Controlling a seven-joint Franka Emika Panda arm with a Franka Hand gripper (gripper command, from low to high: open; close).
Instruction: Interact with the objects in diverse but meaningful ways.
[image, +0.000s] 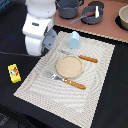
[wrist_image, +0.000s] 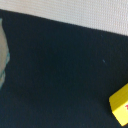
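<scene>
My white arm (image: 36, 30) hangs over the dark table at the exterior view's left, beside the striped placemat (image: 100, 85). Its body hides the gripper, and only one finger shows in the wrist view. A yellow packet with a red mark (image: 14, 73) lies on the dark table; the wrist view catches its corner (wrist_image: 120, 105). A beige-and-teal rounded shape, my gripper finger (wrist_image: 2, 55), sits at the wrist picture's edge. The pale blue carton (image: 74, 40) stands on the placemat's far side. A grey long-handled frying pan (image: 93, 16) holds the brown sausage (image: 90, 14).
A round wooden plate (image: 68, 66) lies mid-placemat between an orange-handled knife (image: 84, 58) and fork (image: 69, 81). A dark pot (image: 68, 7) and a bowl (image: 123, 17) stand on the brown surface at the back.
</scene>
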